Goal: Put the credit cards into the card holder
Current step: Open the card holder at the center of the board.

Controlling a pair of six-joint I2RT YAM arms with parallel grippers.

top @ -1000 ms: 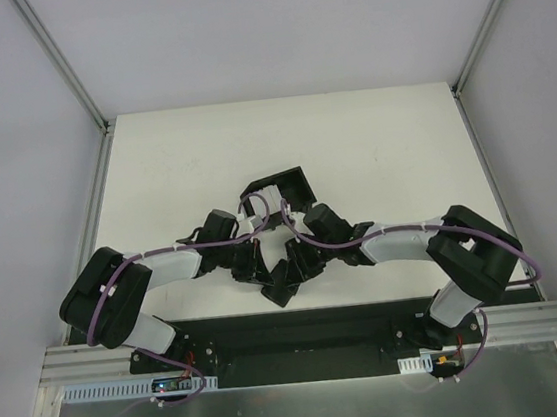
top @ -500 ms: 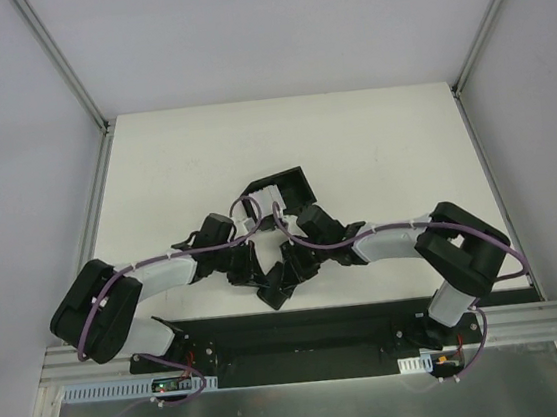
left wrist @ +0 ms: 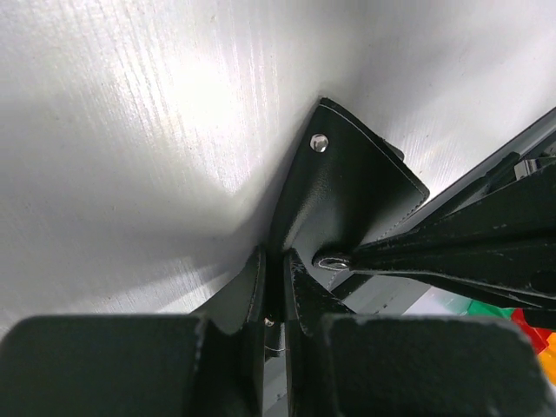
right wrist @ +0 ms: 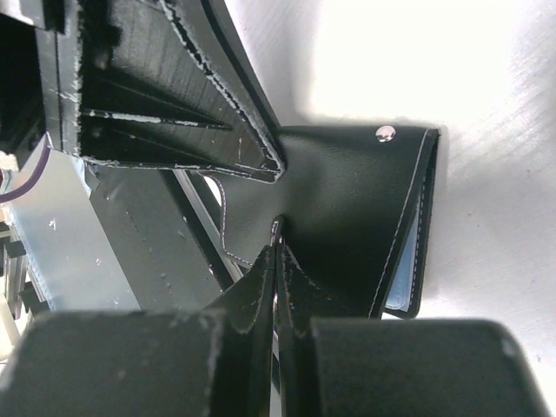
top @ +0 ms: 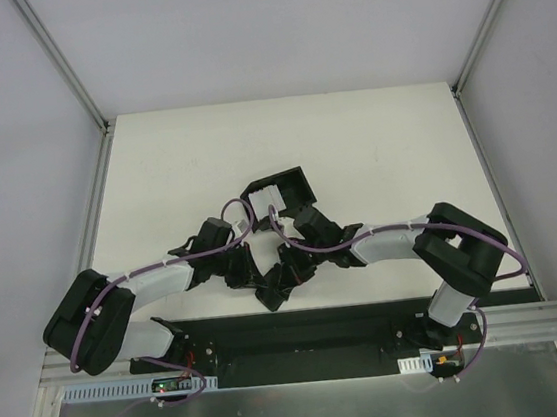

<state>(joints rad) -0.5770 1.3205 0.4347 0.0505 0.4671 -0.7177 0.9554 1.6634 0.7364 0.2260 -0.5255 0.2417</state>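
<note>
The card holder sits low at the near edge of the counter, right between the two arms, with the left claw clenched on one flap and the right claw clenched on the other, both equally near.

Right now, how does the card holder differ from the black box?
The card holder is thin and folded; the box is walled and open-topped. The card holder is pinched by the left hand and right hand; the box stands free. The card holder looks smaller than the box. Both are black.
</note>
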